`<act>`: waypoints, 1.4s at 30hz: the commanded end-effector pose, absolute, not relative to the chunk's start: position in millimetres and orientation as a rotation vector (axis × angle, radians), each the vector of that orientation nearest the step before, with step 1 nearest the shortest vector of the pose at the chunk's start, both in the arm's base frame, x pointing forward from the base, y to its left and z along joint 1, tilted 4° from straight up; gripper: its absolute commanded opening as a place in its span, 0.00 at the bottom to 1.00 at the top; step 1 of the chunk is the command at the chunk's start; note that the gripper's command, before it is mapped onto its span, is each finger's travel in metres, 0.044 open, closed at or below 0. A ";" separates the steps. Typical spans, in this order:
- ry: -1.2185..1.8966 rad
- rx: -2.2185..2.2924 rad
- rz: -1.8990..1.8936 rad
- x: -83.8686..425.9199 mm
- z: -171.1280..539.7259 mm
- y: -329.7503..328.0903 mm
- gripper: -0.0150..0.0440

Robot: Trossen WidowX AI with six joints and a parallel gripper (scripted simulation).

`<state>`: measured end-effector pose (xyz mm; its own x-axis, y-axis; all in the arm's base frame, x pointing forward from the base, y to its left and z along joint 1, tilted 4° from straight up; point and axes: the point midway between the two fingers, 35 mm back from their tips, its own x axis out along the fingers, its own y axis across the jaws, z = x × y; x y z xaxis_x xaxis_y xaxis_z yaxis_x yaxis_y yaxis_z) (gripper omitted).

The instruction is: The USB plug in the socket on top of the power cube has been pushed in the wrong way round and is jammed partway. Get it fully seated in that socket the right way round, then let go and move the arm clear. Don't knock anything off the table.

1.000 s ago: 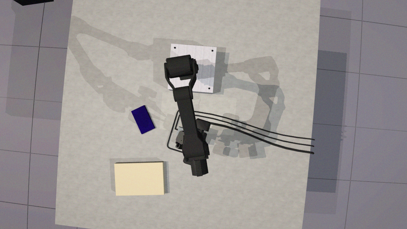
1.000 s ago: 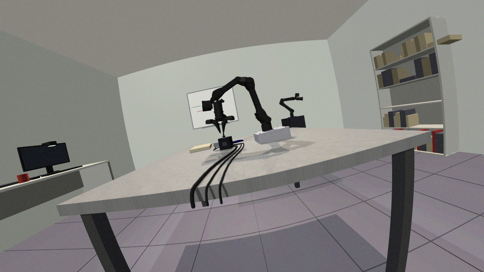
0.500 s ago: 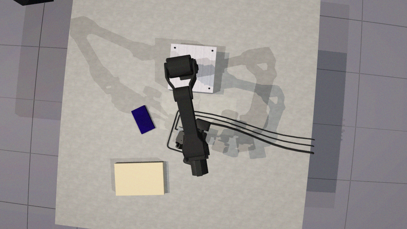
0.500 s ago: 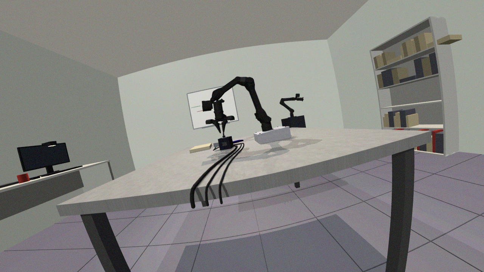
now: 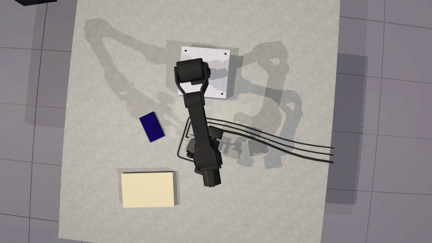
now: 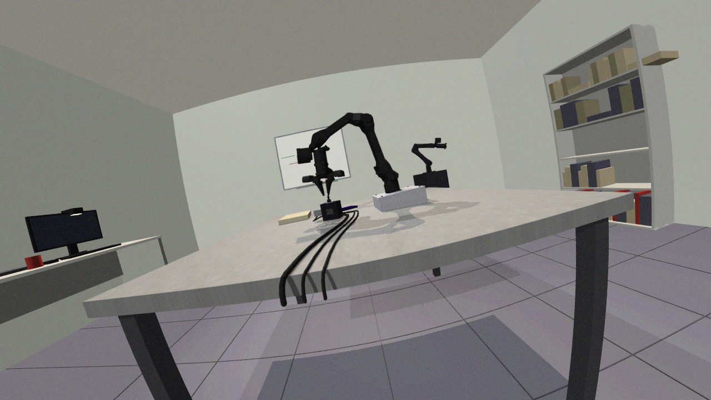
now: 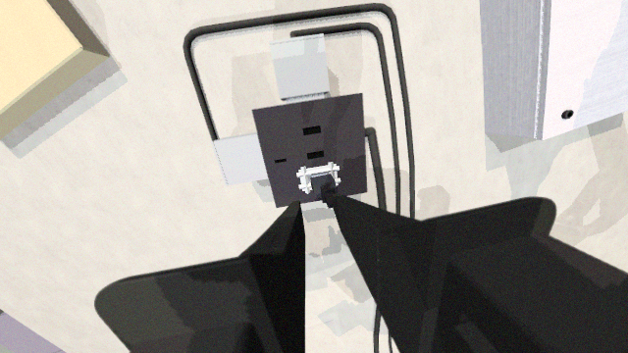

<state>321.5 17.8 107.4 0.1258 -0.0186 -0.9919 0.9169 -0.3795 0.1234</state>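
The power cube (image 6: 331,210) (image 7: 289,123) stands on the table, its dark top showing several black slots in the wrist view. The dark USB plug (image 7: 322,181) stands up from the socket at the cube's near edge, inside a white outline (image 7: 321,170). How deep it sits and which way round it is, I cannot tell. My gripper (image 6: 325,194) (image 7: 316,204) is open by a narrow gap just above the plug. The right finger's tip overlaps the plug's top end in the wrist view, and nothing is clearly held. In the overhead view the arm hides the fingertips and plug.
Two pale blocks (image 7: 300,69) (image 7: 241,159) sit against the cube's sides. Black cables (image 5: 259,130) (image 6: 302,253) loop round it and run over the table's edge. A cream box (image 5: 147,189) (image 6: 294,218) (image 7: 39,49), a blue box (image 5: 152,127) and the arm's white base (image 6: 400,198) (image 7: 579,64) stand nearby.
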 end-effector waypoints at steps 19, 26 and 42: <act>0.911 1.550 -1.386 320.8 107.0 18.1 0.42; 0.907 1.551 -1.384 321.1 110.4 17.9 0.42; 0.907 1.551 -1.384 319.7 126.4 18.1 0.42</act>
<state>319.1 18.0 121.4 0.1189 -0.0189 -0.9927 0.9181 -0.3785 0.1172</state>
